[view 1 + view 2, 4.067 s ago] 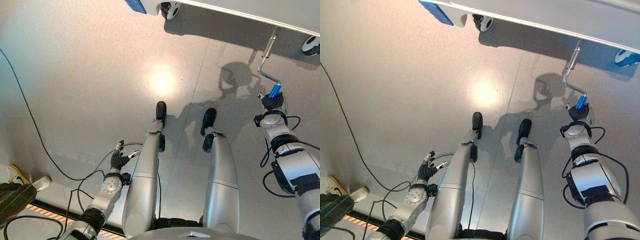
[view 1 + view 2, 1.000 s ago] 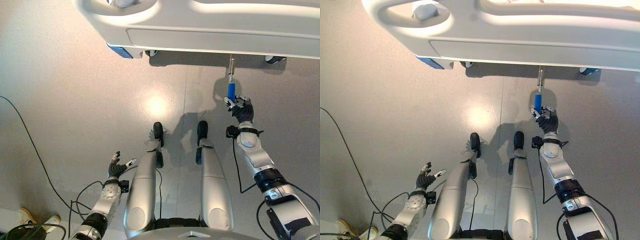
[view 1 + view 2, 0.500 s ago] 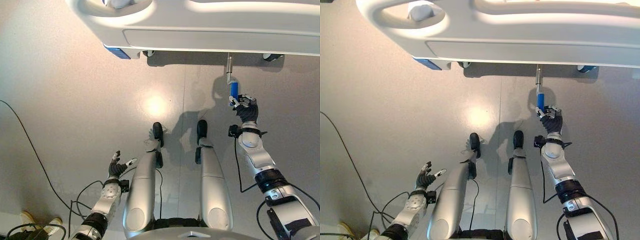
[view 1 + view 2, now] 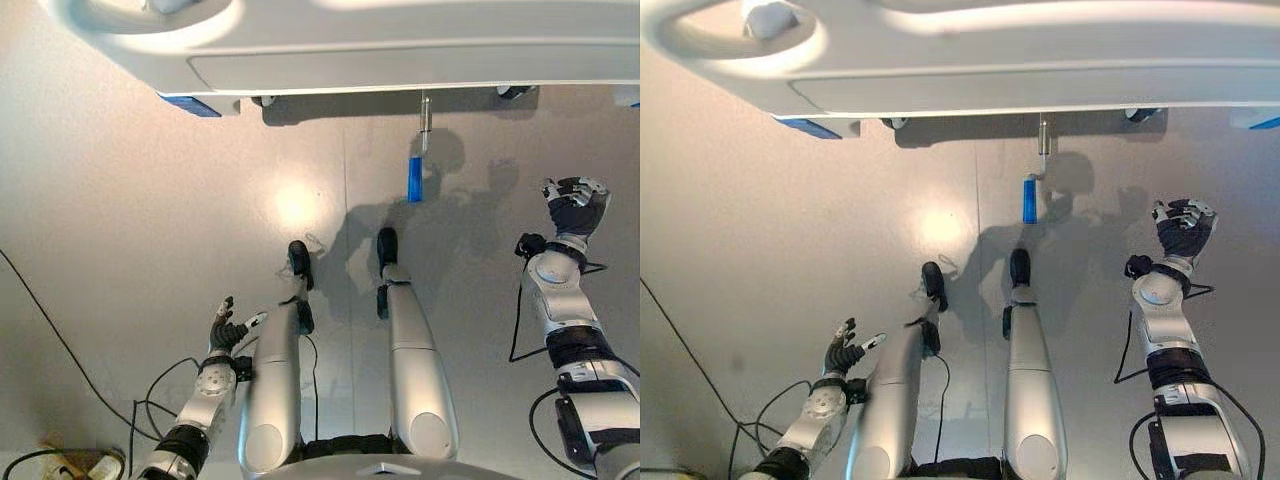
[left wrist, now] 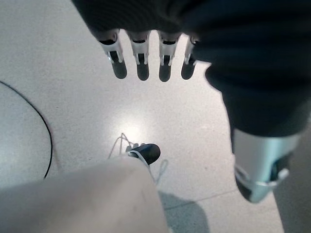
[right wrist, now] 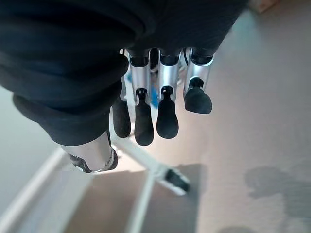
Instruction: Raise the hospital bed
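Hanging blue crank handle (image 4: pixel 414 178) apart from right robot hand (image 4: pixel 574 208)

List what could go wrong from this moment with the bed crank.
1. The right hand is off to the side of the blue-gripped metal crank handle and holds nothing, so cranking has probably stopped; the white hospital bed may not be fully raised.
2. The crank hangs out from under the bed's edge, near the robot, and could be bumped.
3. The left hand hangs open by the left leg, far from the crank, so it cannot readily help.
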